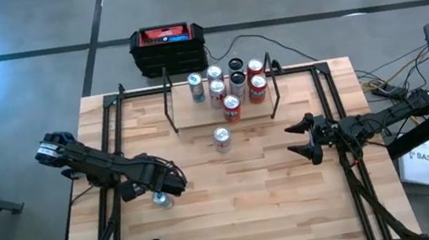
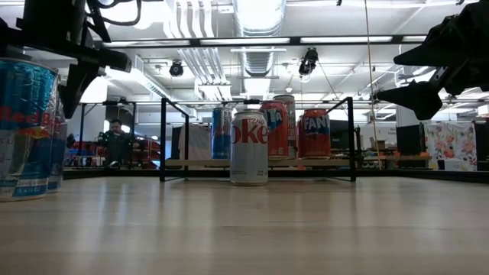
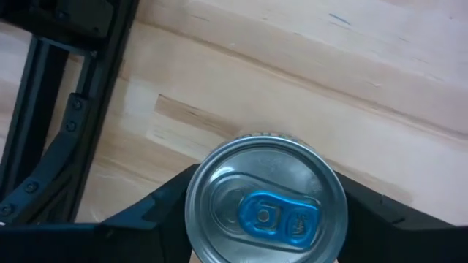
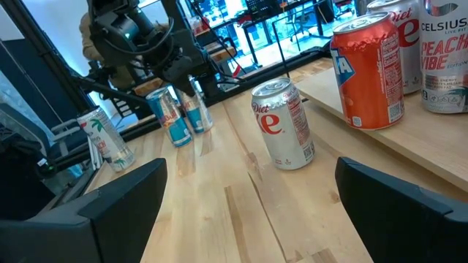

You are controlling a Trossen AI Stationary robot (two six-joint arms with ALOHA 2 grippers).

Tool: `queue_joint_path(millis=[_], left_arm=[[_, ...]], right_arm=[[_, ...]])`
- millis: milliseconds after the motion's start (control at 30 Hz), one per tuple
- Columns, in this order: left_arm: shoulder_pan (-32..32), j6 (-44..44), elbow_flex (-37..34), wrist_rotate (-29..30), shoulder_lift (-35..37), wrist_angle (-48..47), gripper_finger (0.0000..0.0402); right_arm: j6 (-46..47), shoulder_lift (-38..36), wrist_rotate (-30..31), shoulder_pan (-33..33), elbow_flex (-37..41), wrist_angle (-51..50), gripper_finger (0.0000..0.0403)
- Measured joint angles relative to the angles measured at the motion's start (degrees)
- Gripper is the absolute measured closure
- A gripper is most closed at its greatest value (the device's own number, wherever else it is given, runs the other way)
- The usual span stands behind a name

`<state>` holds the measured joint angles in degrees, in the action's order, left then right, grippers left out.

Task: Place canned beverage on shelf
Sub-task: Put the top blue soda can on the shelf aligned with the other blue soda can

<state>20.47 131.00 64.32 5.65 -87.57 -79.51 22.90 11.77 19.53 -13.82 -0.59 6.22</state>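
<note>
A silver can [image 3: 265,201] with a blue pull tab [image 3: 278,218] is seen from straight above, clamped between the left gripper's [image 3: 265,219] two dark fingers [image 3: 157,208]. It stands upright on the light wooden table [image 3: 292,80], with a black metal frame [image 3: 62,109] just beside.

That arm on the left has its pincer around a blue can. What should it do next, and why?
Probably lift it straight up. The left pincer is shut on the Red Bull can, which stands on the table, well short of the shelf. It must clear the Diet Coke can on the way.

Bright overhead strip lights [image 2: 252,40], glare at top-left corner, near can [image 2: 23,130] blurred
</note>
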Motion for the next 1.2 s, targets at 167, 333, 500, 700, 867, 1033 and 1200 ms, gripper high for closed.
queue_joint_path(millis=[167, 333, 500, 700, 867, 1033, 1200], left_arm=[[0.0, -2.2, 2.4, -0.3, 0.8, -0.7, 0.0180], [-1.1, -5.3, 6.8, 3.0, 1.0, -5.1, 0.0180], [-4.0, -12.4, 11.0, 7.0, 1.0, -7.3, 0.0180], [-10.3, -24.7, 15.0, 8.7, -0.2, -7.2, 0.0180], [-15.4, -36.5, 20.6, 8.8, -4.3, -7.4, 0.0180], [-18.6, -46.5, 28.4, 11.6, -10.3, -9.2, 0.0180], [-20.8, -53.7, 36.3, 14.3, -15.5, -10.1, 0.0180]], right_arm=[[0.0, 0.0, 0.0, 0.0, 0.0, 0.0, 0.0023], [0.0, 0.0, 0.0, 0.0, 0.0, 0.0, 0.0023], [0.0, 0.0, 0.0, 0.0, 0.0, 0.0, 0.0023], [0.0, 0.0, 0.0, 0.0, 0.0, 0.0, 0.0023], [0.0, 0.0, 0.0, 0.0, 0.0, 0.0, 0.0023], [0.0, 0.0, 0.0, 0.0, 0.0, 0.0, 0.0023], [0.0, 0.0, 0.0, 0.0, 0.0, 0.0, 0.0023]])
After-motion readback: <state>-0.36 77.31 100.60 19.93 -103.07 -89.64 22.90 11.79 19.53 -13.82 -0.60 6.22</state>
